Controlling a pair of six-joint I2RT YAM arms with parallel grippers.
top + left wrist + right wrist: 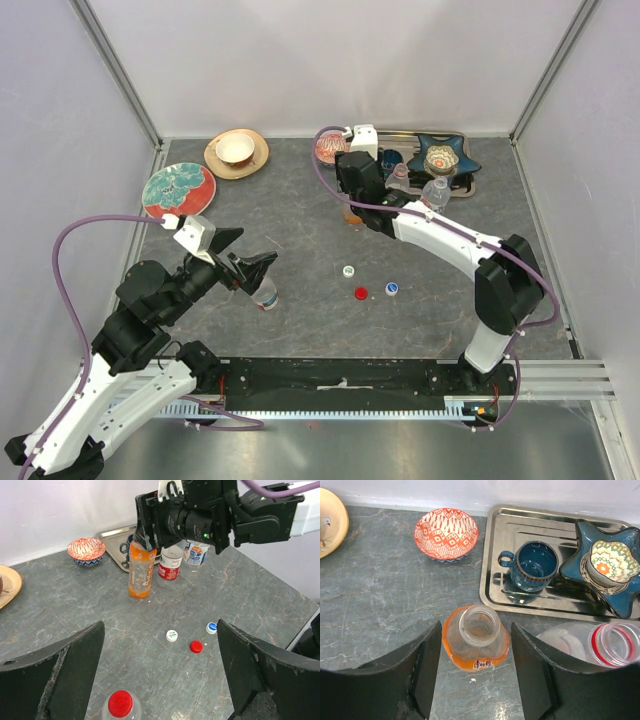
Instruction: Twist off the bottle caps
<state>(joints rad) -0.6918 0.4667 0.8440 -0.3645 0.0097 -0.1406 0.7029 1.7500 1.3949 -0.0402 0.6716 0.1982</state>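
Looking at the right gripper (476, 630) first: its fingers (427, 670) sit apart on either side of the orange bottle (475, 662), loose around its open neck and not gripping. That bottle stands just near of the tray (545, 520), with two uncapped clear bottles (170, 565) just to its right. The left gripper (160, 630) is spread wide, holding nothing, over a red-capped bottle (120, 705) at near left. Three loose caps lie mid-table between the arms: white (172, 635), red (196, 646) and blue (212, 627).

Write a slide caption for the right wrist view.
Open end effector straddling an uncapped orange bottle, beside a steel tray holding a blue mug.
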